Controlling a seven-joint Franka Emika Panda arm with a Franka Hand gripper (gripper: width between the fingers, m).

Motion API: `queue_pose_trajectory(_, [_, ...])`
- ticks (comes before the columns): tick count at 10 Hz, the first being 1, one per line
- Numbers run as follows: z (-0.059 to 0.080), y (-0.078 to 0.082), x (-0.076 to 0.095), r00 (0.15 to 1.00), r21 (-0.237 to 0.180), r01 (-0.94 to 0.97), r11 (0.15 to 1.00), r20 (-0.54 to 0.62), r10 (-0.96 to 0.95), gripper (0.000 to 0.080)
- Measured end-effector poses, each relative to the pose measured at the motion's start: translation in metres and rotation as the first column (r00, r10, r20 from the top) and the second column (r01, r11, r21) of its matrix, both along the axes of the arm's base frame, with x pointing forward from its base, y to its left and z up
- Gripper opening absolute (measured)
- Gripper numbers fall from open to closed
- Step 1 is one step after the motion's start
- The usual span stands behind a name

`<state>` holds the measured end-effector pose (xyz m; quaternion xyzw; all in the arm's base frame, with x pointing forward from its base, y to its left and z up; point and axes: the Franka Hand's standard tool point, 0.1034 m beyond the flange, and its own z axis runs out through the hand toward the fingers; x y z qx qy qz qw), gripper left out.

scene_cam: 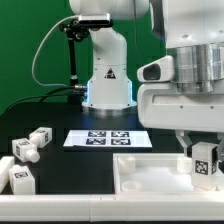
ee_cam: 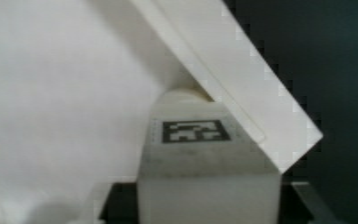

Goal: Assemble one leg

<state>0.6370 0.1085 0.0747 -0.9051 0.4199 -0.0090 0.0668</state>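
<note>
No readable writing — only a square tag on the leg [scene_cam: 205, 160], which stands upright, long axis vertical, clamped in the gripper [scene_cam: 204, 165] over the tray [scene_cam: 150, 178].

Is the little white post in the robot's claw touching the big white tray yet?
Touching, it seems. In the wrist view the leg meets the tray at its raised rim with no gap. In the exterior view the gripper holds it over the tray's corner.

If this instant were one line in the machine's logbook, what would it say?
step: fitting leg | tool: shut on leg | place: over tray corner | spare legs: on table, exterior view's left | marker board: untouched
</note>
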Motion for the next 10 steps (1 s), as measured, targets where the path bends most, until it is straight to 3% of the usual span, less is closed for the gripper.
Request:
queue_pose_trajectory(1, [0.0001, 0.0029, -0.0009, 0.974, 0.005, 0.227, 0.974, -0.025, -0.227, 0.0289])
queue_pose_trajectory(3, [-0.0007, 0.0009, 0.0028, 0.806, 0.029, 0.591, 0.806, -0.073, -0.588, 0.0289])
queue_pose_trajectory(5, [-0.0012, 0.0014, 0.0023, 0.738, 0.032, 0.673, 0.739, -0.091, -0.668, 0.0289])
queue_pose_trajectory(7, [-0.0014, 0.0013, 0.0022, 0.782, 0.032, 0.622, 0.783, -0.080, -0.618, 0.0289])
queue_pose_trajectory(8, [-0.0035, 0.0012, 0.0005, 0.871, 0.029, 0.490, 0.871, -0.053, -0.488, 0.0469])
queue_pose_trajectory(9, [-0.0061, 0.0000, 0.0009, 0.953, 0.024, 0.304, 0.952, 0.006, -0.304, 0.0586])
queue_pose_trajectory(10, [-0.0085, 0.0026, -0.0018, 0.994, 0.008, 0.104, 0.995, 0.026, -0.104, 0.0586])
